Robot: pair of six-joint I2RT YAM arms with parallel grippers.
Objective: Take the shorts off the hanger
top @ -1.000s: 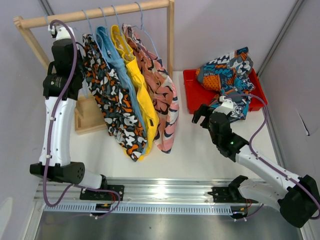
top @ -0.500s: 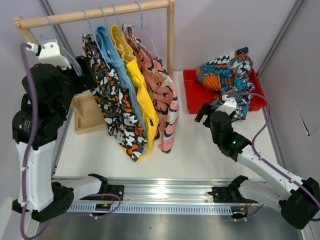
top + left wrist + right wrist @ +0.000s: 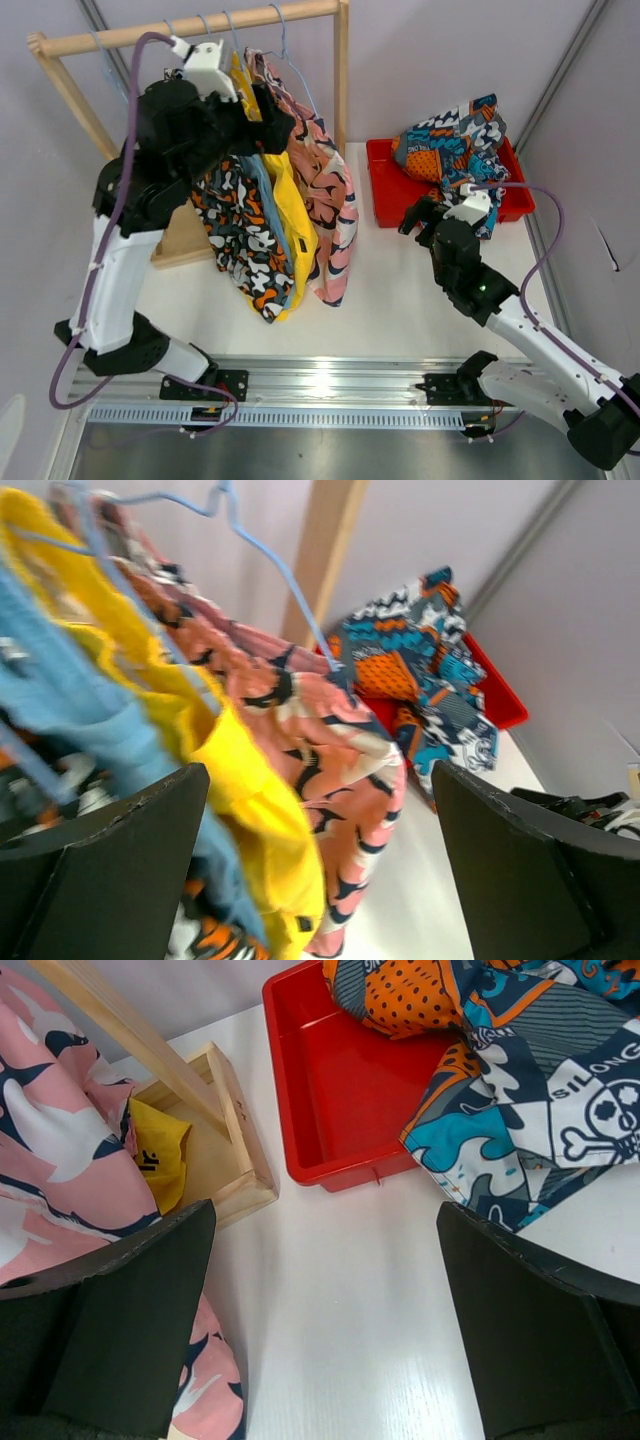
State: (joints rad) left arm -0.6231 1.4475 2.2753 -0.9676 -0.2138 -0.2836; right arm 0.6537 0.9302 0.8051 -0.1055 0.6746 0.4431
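Four shorts hang on blue wire hangers (image 3: pixel 270 560) from the wooden rail (image 3: pixel 110 37): black-orange-white shorts (image 3: pixel 240 245), light blue shorts (image 3: pixel 70 700), yellow shorts (image 3: pixel 292 215) and pink patterned shorts (image 3: pixel 328 200). The blue-orange shorts (image 3: pixel 455 135) lie heaped in the red tray (image 3: pixel 385 190). My left gripper (image 3: pixel 272 110) is open, high up against the tops of the hanging shorts; yellow (image 3: pixel 230 780) and pink (image 3: pixel 320 720) cloth show between its fingers, ungripped. My right gripper (image 3: pixel 425 215) hangs open over the white table, in front of the tray, holding nothing.
The rack's wooden post (image 3: pixel 342 70) rises between the hanging shorts and the tray, and its wooden base frame (image 3: pixel 235 1140) lies on the table. Grey walls close in behind and on both sides. A metal rail (image 3: pixel 320 385) runs along the near edge.
My left arm has swung from the rail's left end rightward over the hanging shorts, and its gripper has opened. My right gripper has drifted slightly toward the tray.
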